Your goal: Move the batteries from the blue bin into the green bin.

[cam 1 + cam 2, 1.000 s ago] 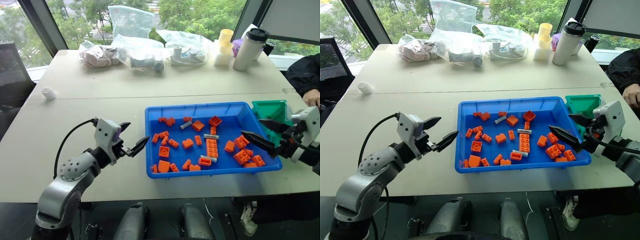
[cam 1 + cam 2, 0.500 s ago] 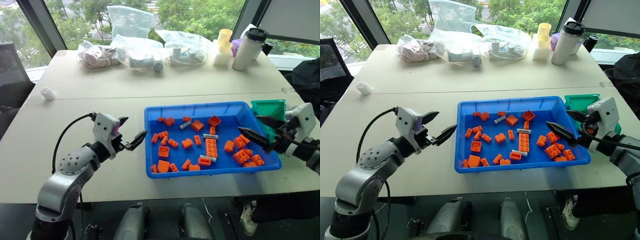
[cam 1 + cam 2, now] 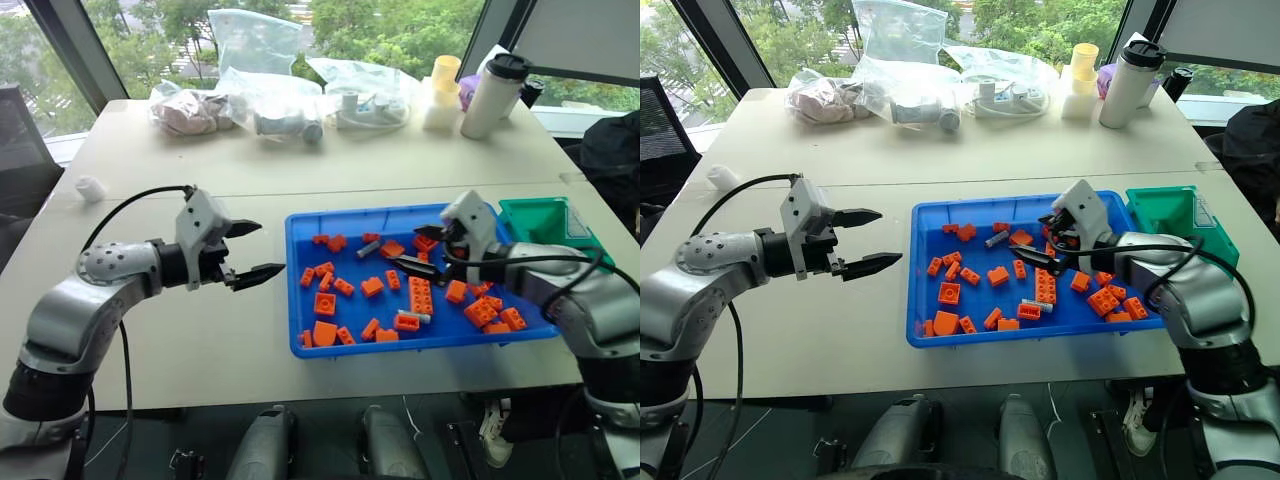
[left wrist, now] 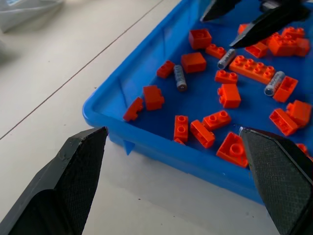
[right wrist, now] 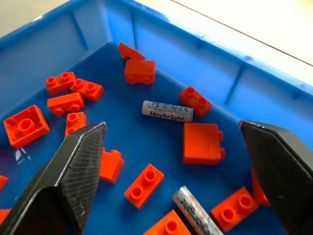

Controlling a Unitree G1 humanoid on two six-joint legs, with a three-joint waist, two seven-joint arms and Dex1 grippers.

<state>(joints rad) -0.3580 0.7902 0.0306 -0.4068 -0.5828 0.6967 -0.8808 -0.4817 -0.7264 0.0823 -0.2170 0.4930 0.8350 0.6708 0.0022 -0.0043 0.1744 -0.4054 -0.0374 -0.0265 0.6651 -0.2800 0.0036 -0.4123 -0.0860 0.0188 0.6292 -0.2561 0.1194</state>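
Observation:
The blue bin (image 3: 300, 300) lies at the table's front right, scattered with orange bricks (image 3: 422, 295). Slim silvery batteries lie among them: one (image 3: 369, 249) near the far wall, one (image 3: 422, 317) near the front, a third (image 4: 226, 58) by the long brick. My right gripper (image 3: 407, 248) hovers open over the bin's middle, just above the far battery (image 5: 167, 111), holding nothing. My left gripper (image 3: 270, 247) is open and empty over the bare table, just left of the bin's left wall. The green bin (image 3: 545, 225) stands against the blue bin's far right corner.
Clear plastic bags (image 3: 280, 100), a white tumbler (image 3: 492, 95) and yellow cups (image 3: 445, 90) line the table's far side. A small white object (image 3: 90, 187) lies at the far left. A dark sleeve (image 3: 612, 150) shows at the right edge.
My right gripper has swung left from the blue bin's right end to over its middle, still open. My left gripper has risen slightly and turned toward the bin.

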